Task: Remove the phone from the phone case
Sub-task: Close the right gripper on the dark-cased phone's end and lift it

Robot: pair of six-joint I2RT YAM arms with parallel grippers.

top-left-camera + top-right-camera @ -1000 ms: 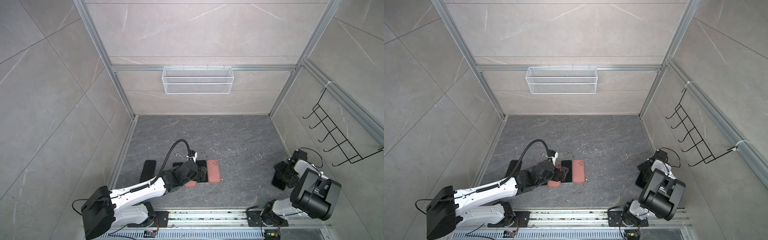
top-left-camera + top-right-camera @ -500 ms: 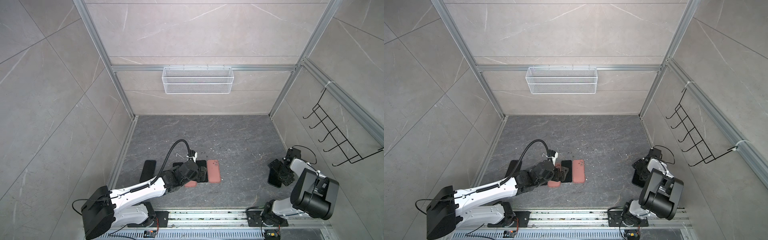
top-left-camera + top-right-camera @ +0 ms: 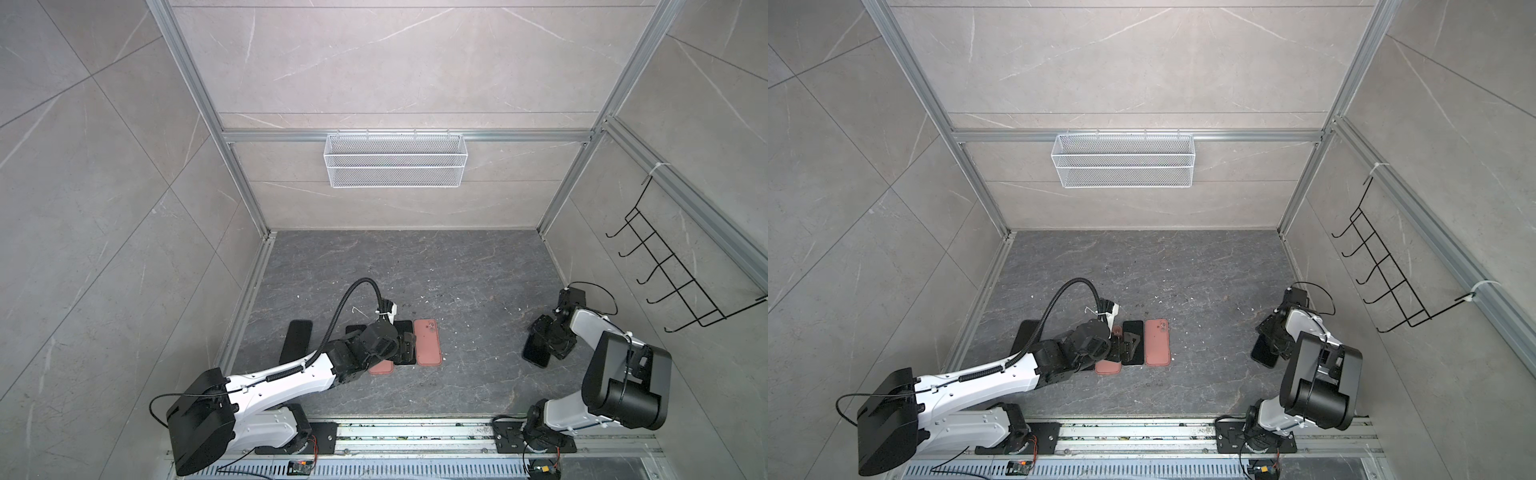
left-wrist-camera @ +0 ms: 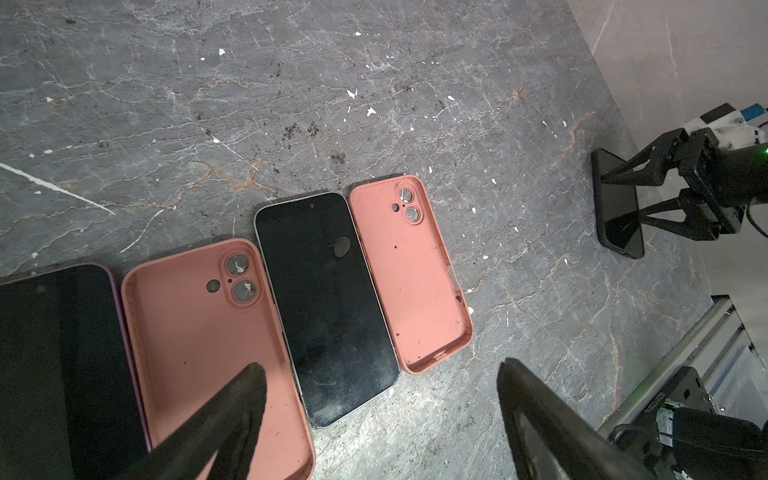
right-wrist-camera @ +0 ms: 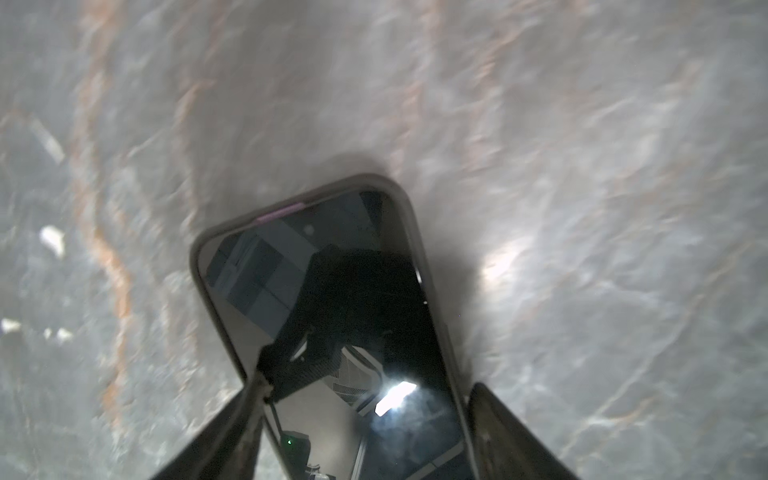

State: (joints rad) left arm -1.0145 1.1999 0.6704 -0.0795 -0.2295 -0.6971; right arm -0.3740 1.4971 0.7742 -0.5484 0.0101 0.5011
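Left arm (image 3: pixel 286 378): stretched low and far forward from the front-left base, reaching toward the middle.
Left wrist (image 3: pixel 376 338): pitched downward.
Left gripper (image 4: pixel 379 368): fingers (image 4: pixel 232 415) spread wide, gripping nothing.
Right arm (image 3: pixel 588 326): folded sharply at the elbow, forearm sloping down and inward.
Right wrist (image 3: pixel 559 332): bent low.
Right gripper (image 5: pixel 369 380): held low, fingers parted; grip not determinable.

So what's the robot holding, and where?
Left gripper: open, nothing held. Right gripper straddles the cased phone across its long edges near one end; whether it grips, can't tell.
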